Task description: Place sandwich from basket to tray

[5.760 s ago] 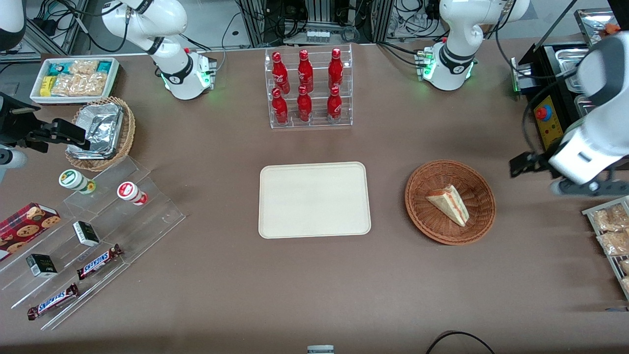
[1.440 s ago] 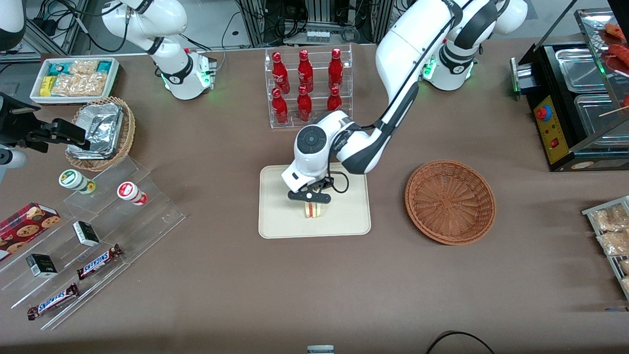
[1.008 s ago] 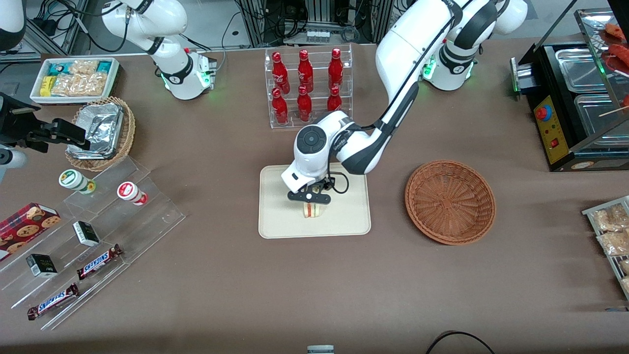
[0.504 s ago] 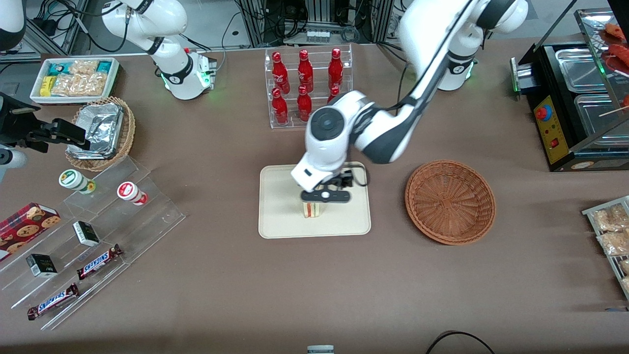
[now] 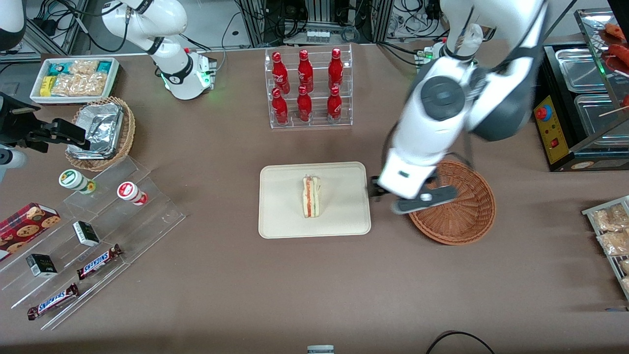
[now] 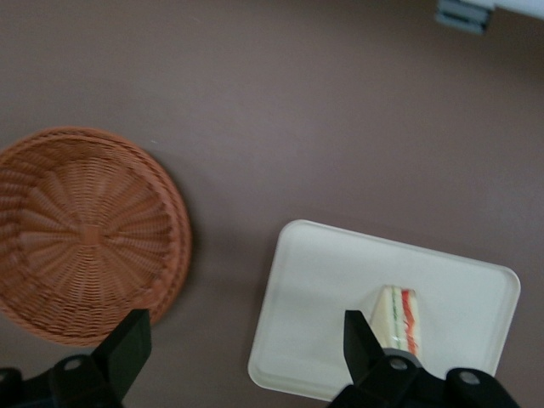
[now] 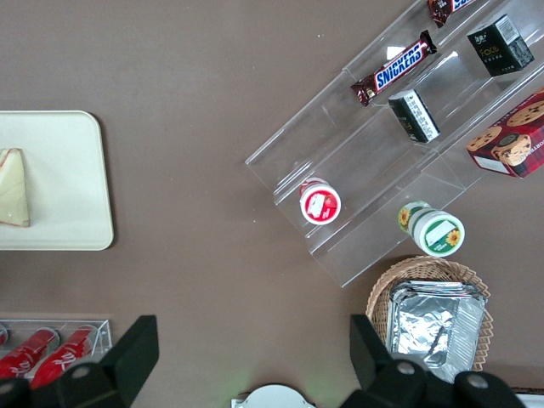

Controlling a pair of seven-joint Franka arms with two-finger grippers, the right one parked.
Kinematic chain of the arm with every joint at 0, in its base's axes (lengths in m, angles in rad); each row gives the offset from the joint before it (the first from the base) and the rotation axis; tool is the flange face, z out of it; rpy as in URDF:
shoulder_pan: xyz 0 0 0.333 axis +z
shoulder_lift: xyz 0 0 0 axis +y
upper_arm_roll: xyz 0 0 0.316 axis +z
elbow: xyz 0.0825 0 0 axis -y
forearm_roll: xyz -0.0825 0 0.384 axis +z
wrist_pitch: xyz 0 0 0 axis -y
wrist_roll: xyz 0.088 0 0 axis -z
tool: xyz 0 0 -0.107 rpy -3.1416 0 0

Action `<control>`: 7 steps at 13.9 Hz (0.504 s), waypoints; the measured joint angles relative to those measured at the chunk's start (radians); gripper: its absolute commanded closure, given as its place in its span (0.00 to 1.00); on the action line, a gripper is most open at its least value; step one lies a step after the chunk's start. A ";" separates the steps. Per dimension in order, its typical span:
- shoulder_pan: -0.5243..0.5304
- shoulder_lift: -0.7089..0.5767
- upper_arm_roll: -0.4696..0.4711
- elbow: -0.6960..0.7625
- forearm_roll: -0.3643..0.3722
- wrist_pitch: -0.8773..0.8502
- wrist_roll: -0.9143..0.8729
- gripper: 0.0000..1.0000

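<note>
The sandwich [image 5: 311, 196] stands on its edge on the cream tray [image 5: 285, 211], its red and green filling facing up. The reddish-brown basket [image 5: 469, 219] is empty and sits beside the tray, toward the working arm's end. My left gripper [image 5: 423, 200] is open and empty, held high above the gap between tray and basket, over the basket's rim. The left wrist view shows the basket [image 6: 81, 229], the tray [image 6: 331, 297] and the sandwich [image 6: 398, 316] far below the gripper [image 6: 245, 344]. The right wrist view shows the tray [image 7: 59, 170] and the sandwich [image 7: 13, 187].
A clear rack of red bottles [image 5: 307, 88] stands farther from the camera than the tray. A clear stepped stand with snacks [image 5: 98, 216], a foil-filled basket [image 5: 100, 130] and a white snack bin [image 5: 73, 78] lie toward the parked arm's end. A food warmer [image 5: 580, 98] and a snack rack [image 5: 612, 236] lie toward the working arm's end.
My gripper has let go of the sandwich, risen and swung from over the tray to above the basket's rim. The sandwich has gone from the basket to the tray.
</note>
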 measured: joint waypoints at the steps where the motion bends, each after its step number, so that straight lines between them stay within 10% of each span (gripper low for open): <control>1: 0.033 -0.032 0.000 -0.023 0.000 -0.013 0.012 0.00; 7: 0.215 -0.156 0.001 -0.057 0.000 -0.190 0.255 0.00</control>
